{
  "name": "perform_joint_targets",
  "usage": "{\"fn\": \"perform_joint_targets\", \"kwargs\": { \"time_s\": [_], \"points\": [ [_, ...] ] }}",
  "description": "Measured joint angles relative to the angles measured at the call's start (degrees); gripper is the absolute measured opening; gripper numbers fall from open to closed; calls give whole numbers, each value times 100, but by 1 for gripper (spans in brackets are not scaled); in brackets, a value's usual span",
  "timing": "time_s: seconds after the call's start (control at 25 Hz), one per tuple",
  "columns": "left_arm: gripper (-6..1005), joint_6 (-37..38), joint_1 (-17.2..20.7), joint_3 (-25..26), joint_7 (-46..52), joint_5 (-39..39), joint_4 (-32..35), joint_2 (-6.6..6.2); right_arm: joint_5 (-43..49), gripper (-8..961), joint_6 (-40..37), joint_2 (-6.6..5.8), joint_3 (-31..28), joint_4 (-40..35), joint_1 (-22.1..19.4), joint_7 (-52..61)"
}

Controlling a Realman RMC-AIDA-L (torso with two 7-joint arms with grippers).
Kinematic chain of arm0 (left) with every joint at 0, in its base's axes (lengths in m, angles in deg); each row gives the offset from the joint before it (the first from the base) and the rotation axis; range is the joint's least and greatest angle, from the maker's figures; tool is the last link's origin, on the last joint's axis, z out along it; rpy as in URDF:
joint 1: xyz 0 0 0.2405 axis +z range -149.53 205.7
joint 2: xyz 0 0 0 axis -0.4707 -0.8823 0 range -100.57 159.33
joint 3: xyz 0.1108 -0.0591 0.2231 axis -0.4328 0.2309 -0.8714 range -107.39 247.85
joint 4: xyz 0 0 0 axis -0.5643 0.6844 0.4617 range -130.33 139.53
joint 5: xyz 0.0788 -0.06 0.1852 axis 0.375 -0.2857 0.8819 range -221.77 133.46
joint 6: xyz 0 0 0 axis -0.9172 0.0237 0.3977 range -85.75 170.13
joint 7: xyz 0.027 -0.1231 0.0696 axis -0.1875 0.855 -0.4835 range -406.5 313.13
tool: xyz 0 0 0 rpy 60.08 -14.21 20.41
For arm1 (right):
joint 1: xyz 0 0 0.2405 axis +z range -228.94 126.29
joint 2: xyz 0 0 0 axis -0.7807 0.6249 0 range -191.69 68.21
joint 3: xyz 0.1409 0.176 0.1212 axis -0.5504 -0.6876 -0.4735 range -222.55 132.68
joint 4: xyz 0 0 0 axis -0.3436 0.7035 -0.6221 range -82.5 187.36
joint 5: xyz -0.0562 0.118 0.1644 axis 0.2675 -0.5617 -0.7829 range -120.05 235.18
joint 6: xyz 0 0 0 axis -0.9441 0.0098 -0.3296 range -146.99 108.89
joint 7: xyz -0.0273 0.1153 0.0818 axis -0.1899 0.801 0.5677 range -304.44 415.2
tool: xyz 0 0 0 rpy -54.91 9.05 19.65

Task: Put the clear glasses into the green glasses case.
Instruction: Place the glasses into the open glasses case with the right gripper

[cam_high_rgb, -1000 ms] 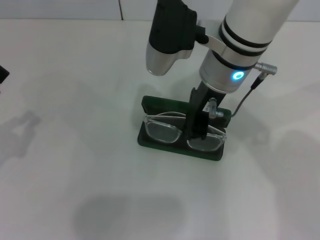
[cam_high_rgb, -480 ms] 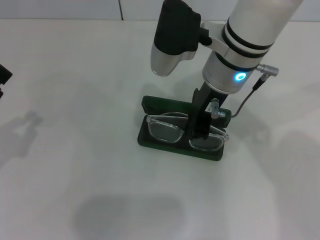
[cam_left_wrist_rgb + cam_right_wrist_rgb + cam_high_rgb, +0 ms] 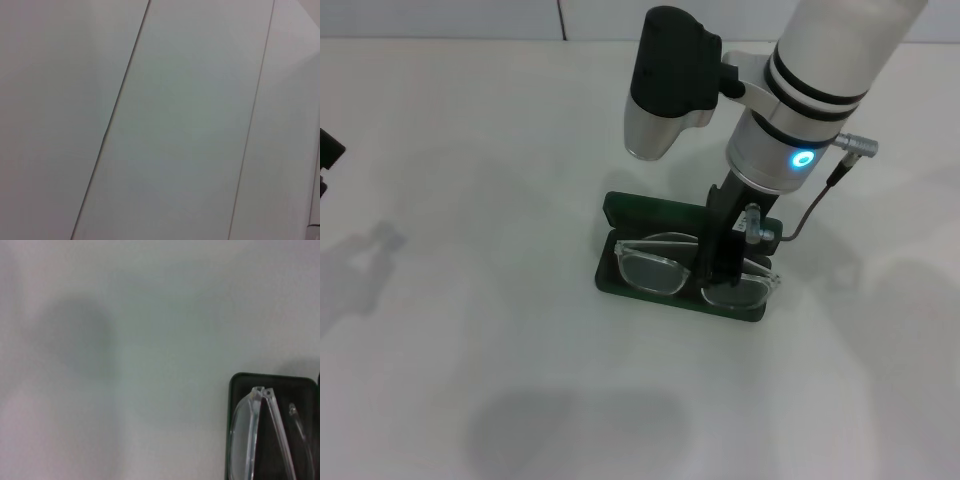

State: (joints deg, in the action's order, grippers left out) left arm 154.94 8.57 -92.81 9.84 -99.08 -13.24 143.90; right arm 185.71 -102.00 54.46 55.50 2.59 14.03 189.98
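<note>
The green glasses case point(image 3: 638, 211) lies open in the middle of the white table, with its lid standing at the far side. The clear glasses point(image 3: 650, 270) rest lengthwise across its tray, lenses toward the front. My right gripper point(image 3: 718, 262) reaches straight down onto their bridge and is shut on it. The right wrist view shows one end of the case point(image 3: 250, 381) with a clear lens and arm of the glasses point(image 3: 243, 435) inside. At the table's far left edge only a dark bit of my left gripper point(image 3: 326, 152) shows.
White tabletop point(image 3: 470, 330) surrounds the case on all sides. A grey cable point(image 3: 812, 208) loops off the right wrist beside the case. The left wrist view holds only pale panels point(image 3: 175, 125).
My right gripper has shifted slightly right and toward the front, and the glasses have moved with it, settling lower in the case tray. The left arm barely moved.
</note>
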Motion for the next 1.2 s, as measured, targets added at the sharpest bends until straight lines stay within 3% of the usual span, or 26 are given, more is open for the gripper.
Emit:
{"fn": "perform_joint_targets", "kwargs": {
  "time_s": [1.2],
  "points": [
    [251, -17, 9, 0, -19, 9, 9, 9, -70, 76, 48, -1, -25, 379, 140, -156]
  ]
}}
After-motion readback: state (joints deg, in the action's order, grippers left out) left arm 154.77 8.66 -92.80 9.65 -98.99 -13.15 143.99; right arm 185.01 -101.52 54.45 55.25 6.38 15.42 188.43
